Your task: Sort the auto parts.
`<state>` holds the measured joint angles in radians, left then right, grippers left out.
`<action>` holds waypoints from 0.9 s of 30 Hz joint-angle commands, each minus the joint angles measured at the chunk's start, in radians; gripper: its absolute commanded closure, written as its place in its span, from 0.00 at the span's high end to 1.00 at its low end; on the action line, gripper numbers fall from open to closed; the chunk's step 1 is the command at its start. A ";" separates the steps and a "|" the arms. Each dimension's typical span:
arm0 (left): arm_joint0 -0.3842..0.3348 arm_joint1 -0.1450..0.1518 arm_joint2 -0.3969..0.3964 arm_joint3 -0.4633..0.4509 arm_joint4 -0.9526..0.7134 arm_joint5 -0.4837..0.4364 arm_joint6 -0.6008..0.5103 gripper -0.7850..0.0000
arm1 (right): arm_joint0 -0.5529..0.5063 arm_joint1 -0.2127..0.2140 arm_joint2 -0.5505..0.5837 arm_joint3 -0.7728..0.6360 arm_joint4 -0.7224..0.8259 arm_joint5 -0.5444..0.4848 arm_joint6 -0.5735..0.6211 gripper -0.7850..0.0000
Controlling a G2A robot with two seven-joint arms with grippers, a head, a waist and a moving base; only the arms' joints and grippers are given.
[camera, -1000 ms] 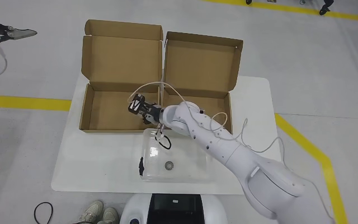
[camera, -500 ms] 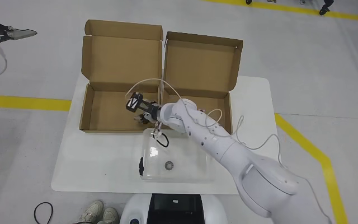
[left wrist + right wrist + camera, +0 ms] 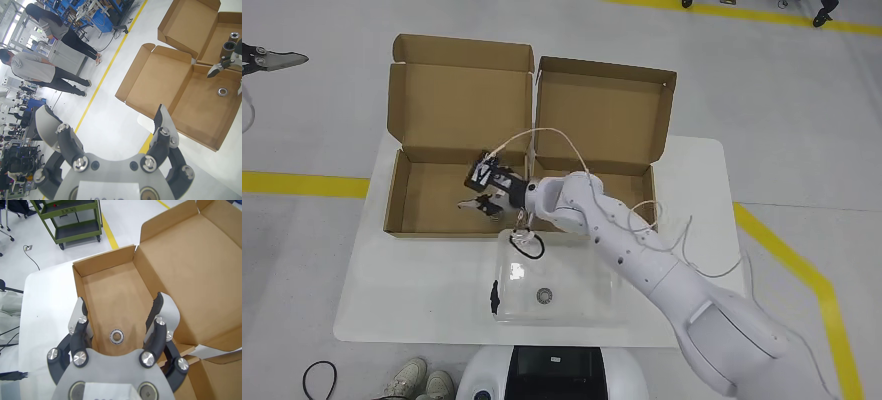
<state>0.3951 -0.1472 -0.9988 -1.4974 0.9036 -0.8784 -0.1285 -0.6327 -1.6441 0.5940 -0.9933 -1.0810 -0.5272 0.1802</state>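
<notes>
White counter (image 3: 372, 290) holds the left box (image 3: 113, 289), where the right claw (image 3: 121, 300) hangs wide open and empty above a bearing (image 3: 117, 336) lying inside. Release looks done; next, fetch another part from the bin (image 3: 597, 300).

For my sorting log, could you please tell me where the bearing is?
The bearing lies in the top view's left cardboard box, beneath the open right pincer.

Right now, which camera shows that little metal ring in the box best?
The right wrist view: the ring lies close, framed by the right gripper. The left wrist view shows it small and distant; from the top it's too small to tell.
</notes>
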 commanded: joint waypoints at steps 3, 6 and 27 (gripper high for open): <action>0.000 0.000 0.000 0.000 0.000 0.000 0.000 1.00 | -0.083 0.043 0.054 -0.145 -0.054 -0.013 0.050 0.95; 0.000 0.000 0.000 0.000 0.000 0.000 0.000 1.00 | -0.150 0.073 0.095 -0.251 -0.083 -0.040 0.092 1.00; 0.000 0.000 0.000 0.000 0.000 0.000 0.000 1.00 | -0.488 0.202 0.292 -0.583 -0.233 -0.257 0.098 1.00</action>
<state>0.3951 -0.1472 -0.9988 -1.4974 0.9036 -0.8784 -0.1285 -1.1103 -1.4465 0.8811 -1.5695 -1.3086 -0.7759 0.2727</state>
